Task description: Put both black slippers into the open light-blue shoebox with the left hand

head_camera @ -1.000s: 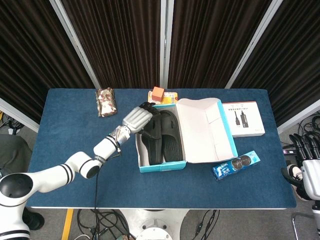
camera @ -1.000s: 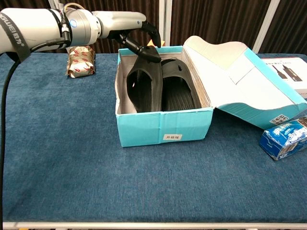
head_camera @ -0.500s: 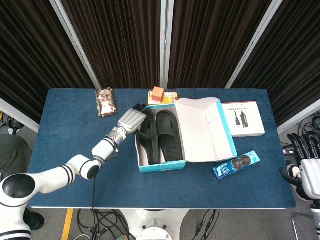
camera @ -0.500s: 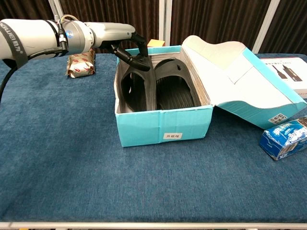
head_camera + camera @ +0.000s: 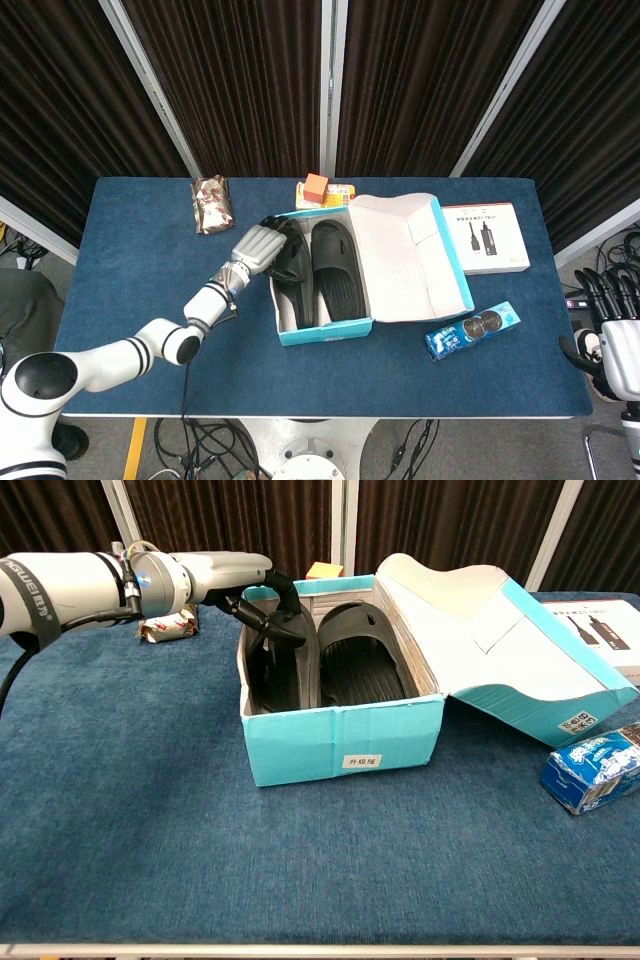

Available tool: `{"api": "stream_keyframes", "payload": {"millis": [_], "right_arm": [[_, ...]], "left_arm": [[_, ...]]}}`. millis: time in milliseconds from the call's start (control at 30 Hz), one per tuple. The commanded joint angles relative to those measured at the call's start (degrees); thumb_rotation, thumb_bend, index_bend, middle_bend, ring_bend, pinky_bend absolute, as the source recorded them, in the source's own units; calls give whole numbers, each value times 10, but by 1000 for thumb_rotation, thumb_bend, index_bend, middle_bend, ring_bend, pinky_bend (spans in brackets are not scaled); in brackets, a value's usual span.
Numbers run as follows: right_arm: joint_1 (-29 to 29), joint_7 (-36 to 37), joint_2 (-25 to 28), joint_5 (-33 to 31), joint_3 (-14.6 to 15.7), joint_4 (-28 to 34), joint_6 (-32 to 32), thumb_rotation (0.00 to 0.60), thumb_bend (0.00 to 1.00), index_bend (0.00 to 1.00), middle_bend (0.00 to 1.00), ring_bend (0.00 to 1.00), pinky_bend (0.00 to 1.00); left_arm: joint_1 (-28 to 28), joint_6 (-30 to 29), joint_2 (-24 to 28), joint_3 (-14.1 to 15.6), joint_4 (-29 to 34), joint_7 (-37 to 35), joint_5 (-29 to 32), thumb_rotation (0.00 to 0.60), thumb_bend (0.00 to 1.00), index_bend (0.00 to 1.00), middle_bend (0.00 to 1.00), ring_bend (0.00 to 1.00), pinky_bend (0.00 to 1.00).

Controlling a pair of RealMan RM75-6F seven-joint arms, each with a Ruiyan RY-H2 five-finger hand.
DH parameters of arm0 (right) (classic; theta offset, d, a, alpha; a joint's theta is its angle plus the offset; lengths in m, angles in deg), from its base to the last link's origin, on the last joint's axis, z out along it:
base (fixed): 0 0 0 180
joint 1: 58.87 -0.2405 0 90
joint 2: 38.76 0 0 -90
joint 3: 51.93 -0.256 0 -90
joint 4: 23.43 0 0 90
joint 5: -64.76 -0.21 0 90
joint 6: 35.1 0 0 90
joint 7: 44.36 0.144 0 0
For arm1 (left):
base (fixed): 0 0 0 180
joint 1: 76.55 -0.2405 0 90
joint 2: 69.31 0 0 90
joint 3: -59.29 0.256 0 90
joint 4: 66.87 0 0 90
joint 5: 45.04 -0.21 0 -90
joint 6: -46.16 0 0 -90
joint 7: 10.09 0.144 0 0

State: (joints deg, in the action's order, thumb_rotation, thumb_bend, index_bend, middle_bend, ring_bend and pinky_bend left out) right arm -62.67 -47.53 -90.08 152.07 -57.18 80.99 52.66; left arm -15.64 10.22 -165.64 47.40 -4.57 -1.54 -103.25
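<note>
Two black slippers, one shoebox (image 5: 330, 330), two hands in view. Both slippers sit inside the open light-blue box near the middle of the table (image 5: 130, 250): the right slipper (image 5: 334, 268) lies flat with its ribbed footbed up, and the left slipper (image 5: 295, 275) is tipped up on its edge against the box's left wall.

The left hand (image 5: 255, 245) is right at the box's far left corner, its dark fingers (image 5: 275, 605) curled over the wall and gripping the tilted left slipper's far end. So that slipper is touching the hand, the other one lies just beside it to the right. The right hand (image 5: 610, 330) is way off past the table's right edge, fingers loosely apart, holding nothing.

The slippers look like molded rubbery plastic with a wide strap. The box is cardboard, teal outside, pale inside, lid flopped open to the right. The table top is a fuzzy dark-blue cloth.

Other stuff: one crinkly foil snack bag (image 5: 211, 203) far left, one white flat carton (image 5: 487, 237) on the right, one blue cookie pack (image 5: 472, 330) near right, one small orange block (image 5: 316, 186) behind the box.
</note>
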Motion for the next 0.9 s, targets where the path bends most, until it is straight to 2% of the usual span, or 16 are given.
{"api": "stream_keyframes", "payload": {"millis": [33, 267, 533, 633, 667, 767, 900], "right_arm": [[1, 1, 0, 0, 0, 0, 1, 600, 160, 0, 83, 0, 30], [2, 5, 1, 1, 0, -3, 3, 600, 160, 0, 83, 0, 30], [3, 25, 0, -6, 0, -15, -1, 600, 160, 0, 83, 0, 30], [3, 45, 1, -12, 1, -26, -7, 600, 160, 0, 83, 0, 30], [3, 53, 0, -14, 2, -30, -10, 600, 160, 0, 83, 0, 30], [-2, 79, -4, -17, 4, -43, -26, 600, 160, 0, 83, 0, 30], [-10, 99, -17, -16, 6, -64, -41, 600, 160, 0, 82, 0, 30]], "left_arm": [[-2, -11, -3, -2, 1, 4, 1, 239, 0, 271, 219, 34, 99], [-24, -75, 17, -28, 39, -34, -26, 240, 0, 262, 219, 34, 102], [-81, -125, 94, -48, 107, -117, -46, 295, 0, 258, 219, 34, 104], [-120, -146, 135, -43, 130, -136, -39, 375, 0, 258, 219, 34, 104], [-135, -153, 146, -39, 135, -141, -34, 443, 0, 258, 219, 34, 104], [-183, -188, 173, -23, 143, -151, -28, 581, 0, 258, 219, 34, 104], [-249, -256, 195, 5, 146, -152, -39, 600, 0, 258, 219, 34, 104]]}}
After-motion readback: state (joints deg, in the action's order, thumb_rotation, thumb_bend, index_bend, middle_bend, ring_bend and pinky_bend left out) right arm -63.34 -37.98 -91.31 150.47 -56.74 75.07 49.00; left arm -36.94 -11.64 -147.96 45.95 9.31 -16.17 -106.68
